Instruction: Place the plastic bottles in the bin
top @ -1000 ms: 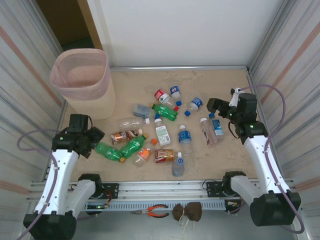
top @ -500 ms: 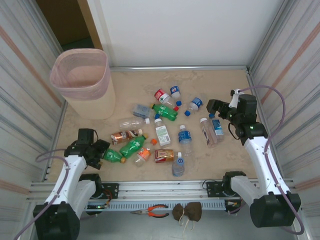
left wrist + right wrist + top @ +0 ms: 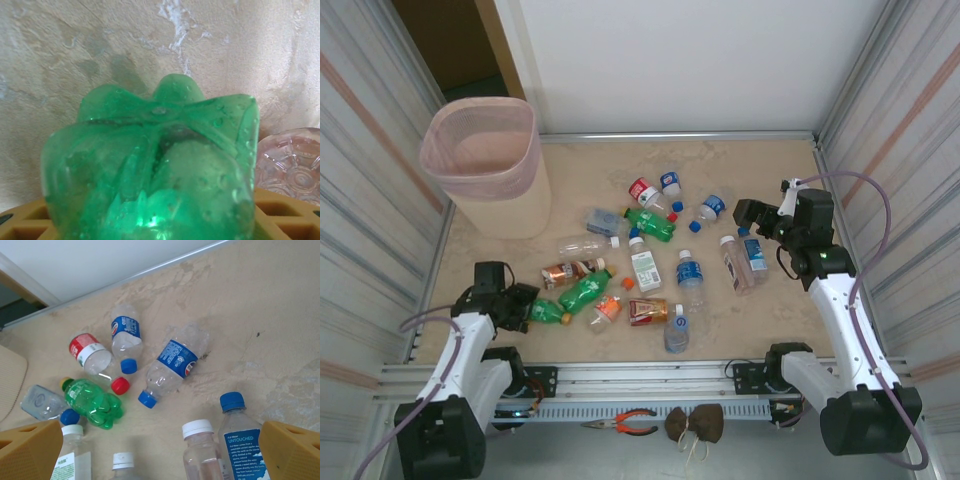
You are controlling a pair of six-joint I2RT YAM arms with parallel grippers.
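Three green bottles (image 3: 650, 223), one bin (image 3: 510, 212) (pink-lined)

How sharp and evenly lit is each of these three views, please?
Left wrist: the green bottle sits so close that its base looks soft, with a bright glow low down; the table surface behind is sharper. Right wrist: crisp and evenly lit, label print on the water bottle readable. Top external: even light, faint shadows, side walls splaying outward from wide-angle distortion.

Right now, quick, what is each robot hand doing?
Left gripper: around the green bottle's base; whether it is squeezing cannot be told.
Right gripper: open, holding nothing.
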